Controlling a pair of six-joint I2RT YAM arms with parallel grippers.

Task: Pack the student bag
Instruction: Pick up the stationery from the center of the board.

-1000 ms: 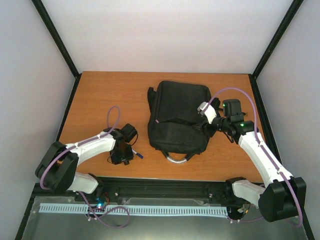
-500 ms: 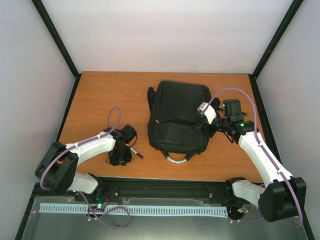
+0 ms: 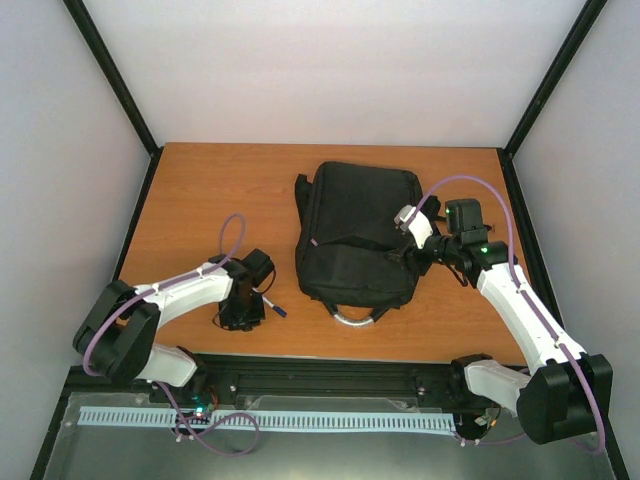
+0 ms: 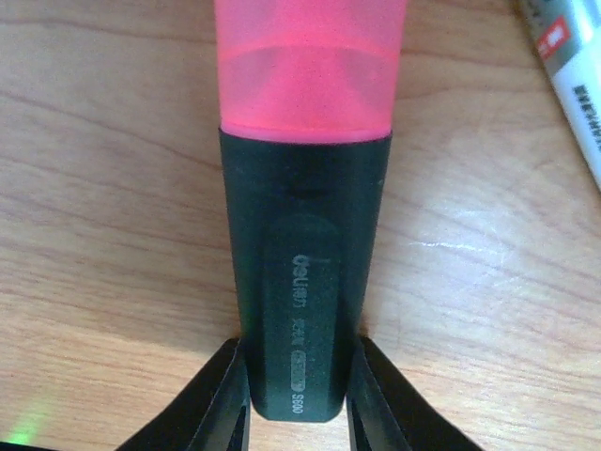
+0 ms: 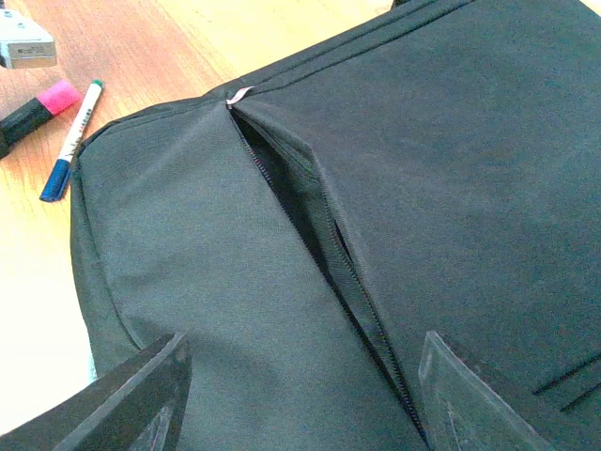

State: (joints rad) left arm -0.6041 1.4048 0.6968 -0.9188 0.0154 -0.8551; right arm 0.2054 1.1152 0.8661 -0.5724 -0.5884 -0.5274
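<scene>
Fingers (image 4: 211,409) of my left gripper (image 4: 298,349) pinch the pink highlighter (image 4: 305,272), white pen (image 4: 575,89) to their right; my right gripper (image 5: 300,376) hangs spread above the student bag (image 5: 460,141).

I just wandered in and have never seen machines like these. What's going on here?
Two robot arms are packing a black student bag that lies on a wooden table. The left gripper has its fingers against both sides of a pink highlighter, which lies on the table beside a white pen with a blue cap. The right gripper sits over the bag, jaws apart, at an unzipped pocket. Neither highlighter nor pen is in the bag yet.
</scene>
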